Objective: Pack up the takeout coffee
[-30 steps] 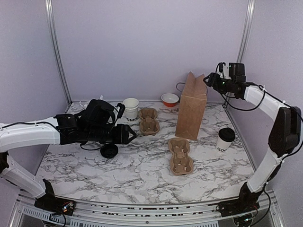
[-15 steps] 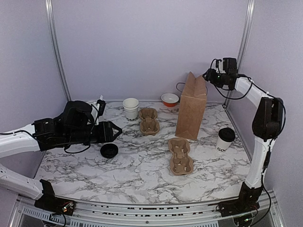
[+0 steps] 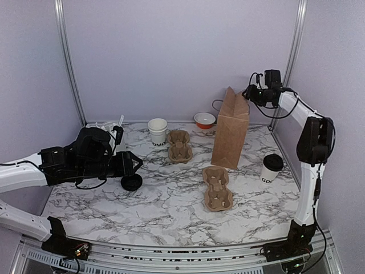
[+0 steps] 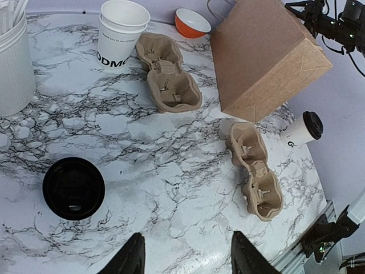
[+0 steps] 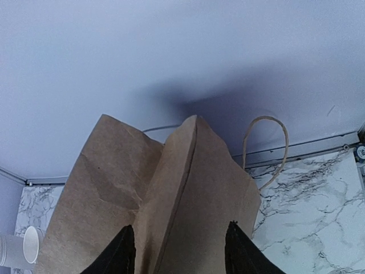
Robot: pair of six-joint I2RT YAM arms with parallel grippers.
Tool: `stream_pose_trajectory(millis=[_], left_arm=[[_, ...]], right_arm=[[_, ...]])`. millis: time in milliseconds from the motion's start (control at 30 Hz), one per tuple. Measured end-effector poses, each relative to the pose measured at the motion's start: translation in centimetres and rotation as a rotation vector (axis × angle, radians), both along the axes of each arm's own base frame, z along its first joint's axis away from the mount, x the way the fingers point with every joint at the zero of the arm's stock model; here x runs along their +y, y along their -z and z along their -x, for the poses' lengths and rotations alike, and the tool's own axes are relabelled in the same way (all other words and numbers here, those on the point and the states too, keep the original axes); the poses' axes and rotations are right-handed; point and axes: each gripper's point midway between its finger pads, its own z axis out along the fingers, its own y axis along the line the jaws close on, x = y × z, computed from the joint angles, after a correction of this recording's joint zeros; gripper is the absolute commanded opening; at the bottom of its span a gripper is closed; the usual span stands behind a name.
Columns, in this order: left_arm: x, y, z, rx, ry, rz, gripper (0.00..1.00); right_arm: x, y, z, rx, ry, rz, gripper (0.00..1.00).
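Observation:
The takeout coffee (image 3: 271, 168), a white cup with dark lettering and a black lid, stands at the right of the table; it also shows in the left wrist view (image 4: 303, 129). A brown paper bag (image 3: 231, 128) stands upright behind it, also in the left wrist view (image 4: 265, 54) and the right wrist view (image 5: 171, 200). My right gripper (image 3: 247, 94) is open and empty, high beside the bag's top edge (image 5: 178, 251). My left gripper (image 3: 136, 162) is open and empty, well above the left of the table (image 4: 185, 257). A loose black lid (image 3: 132, 182) lies on the table.
A lidless white cup (image 3: 157, 131) stands at the back (image 4: 121, 31). Two cardboard cup carriers lie flat, one at the back (image 3: 179, 146) and one in the middle (image 3: 217, 188). An orange bowl (image 3: 205, 120) sits behind the bag. A white utensil holder (image 4: 12, 63) is at far left.
My left arm has drawn back to the left, away from the lidless cup. My right gripper has lowered and moved back left to the bag's top.

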Motion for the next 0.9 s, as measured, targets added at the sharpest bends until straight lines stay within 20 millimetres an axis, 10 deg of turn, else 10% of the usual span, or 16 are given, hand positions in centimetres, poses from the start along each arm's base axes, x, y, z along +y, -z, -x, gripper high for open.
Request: stream_pose_trajectory(millis=[467, 900], left_arm=[[0.4, 1.1, 0.1, 0.028, -0.021, -0.004, 0.52], [0.4, 1.4, 0.2, 0.034, -0.025, -0.005, 0.53]], right_arm=[[0.1, 0.2, 0.8, 0.021, -0.02, 0.014, 0.02], [0.7, -9.8, 7.5, -0.222, 0.011, 0.058, 0.0]])
